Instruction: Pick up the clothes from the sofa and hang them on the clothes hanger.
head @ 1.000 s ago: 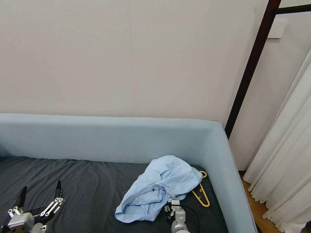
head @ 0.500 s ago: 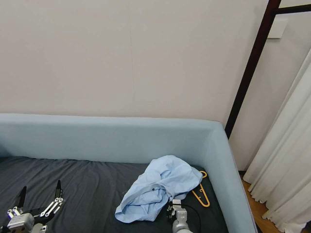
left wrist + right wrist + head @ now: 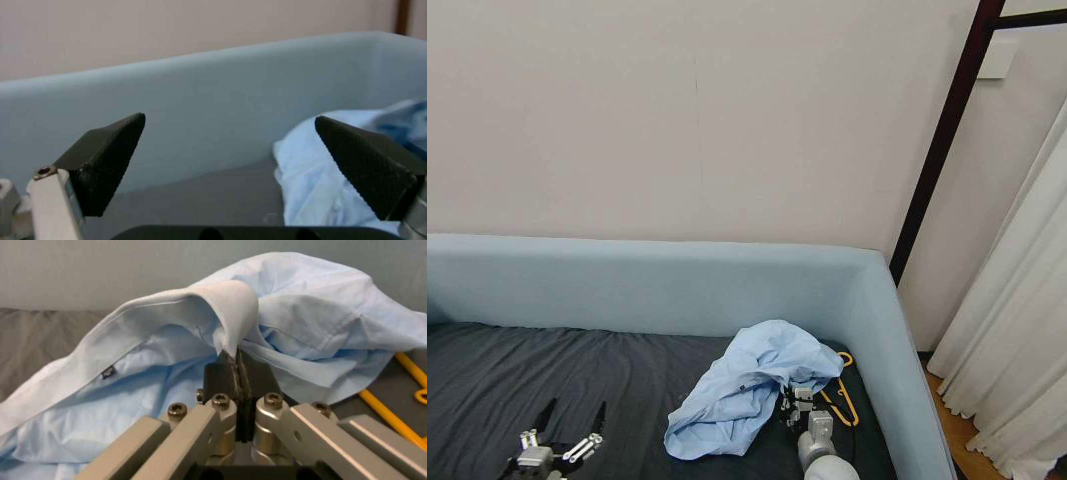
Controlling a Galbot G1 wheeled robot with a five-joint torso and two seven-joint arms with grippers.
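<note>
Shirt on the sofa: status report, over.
Copy: right pincer shut on shirt collar; left pincer open, low over sofa seat, clear of the cloth. Shirt crumpled on seat. Beside it yellow hanger, nothing blocking.

The shirt [image 3: 752, 385] is plain light blue with a small dark label [image 3: 107, 372] inside; at its 3 o'clock lies a yellow hanger [image 3: 388, 416]. The sofa [image 3: 657, 285] is pale blue with a dark grey seat [image 3: 577, 370], the curtain [image 3: 1017, 340] white.
</note>
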